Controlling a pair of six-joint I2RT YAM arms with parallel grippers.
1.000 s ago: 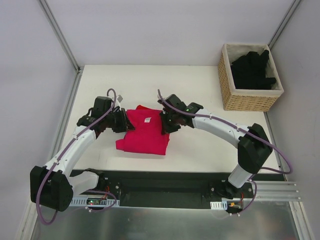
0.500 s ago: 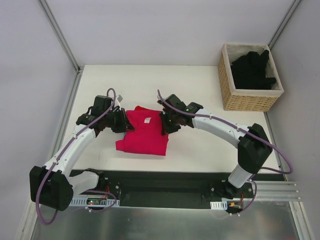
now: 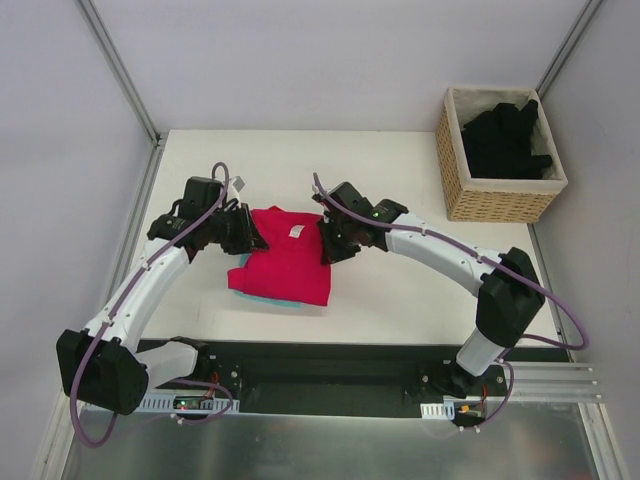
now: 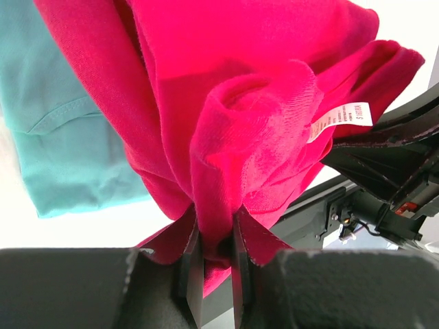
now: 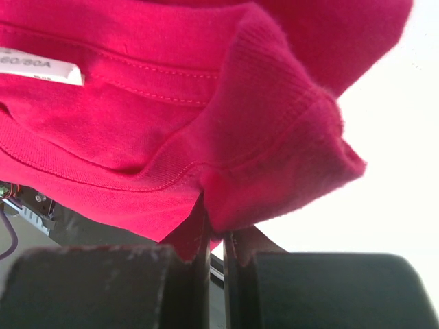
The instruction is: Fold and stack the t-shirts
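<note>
A magenta-pink t-shirt (image 3: 283, 262) with a small white label (image 3: 297, 237) hangs between both grippers near the table's middle. My left gripper (image 3: 251, 234) is shut on a bunched fold at its left edge; in the left wrist view the cloth (image 4: 240, 103) is pinched between the fingers of the gripper (image 4: 214, 241). My right gripper (image 3: 326, 247) is shut on the ribbed collar at the right edge, and in the right wrist view the collar (image 5: 274, 137) is clamped in that gripper (image 5: 216, 243). A folded teal t-shirt (image 4: 55, 137) lies under the pink one, its edge (image 3: 268, 298) showing.
A woven wicker basket (image 3: 455, 175) stands at the back right corner with black t-shirts (image 3: 505, 135) piled inside. The white table (image 3: 400, 170) ends at a metal rail on the left and at the arm bases in front.
Both grippers have risen slightly with the pink t-shirt raised between them. A teal edge now shows beneath its near side.
</note>
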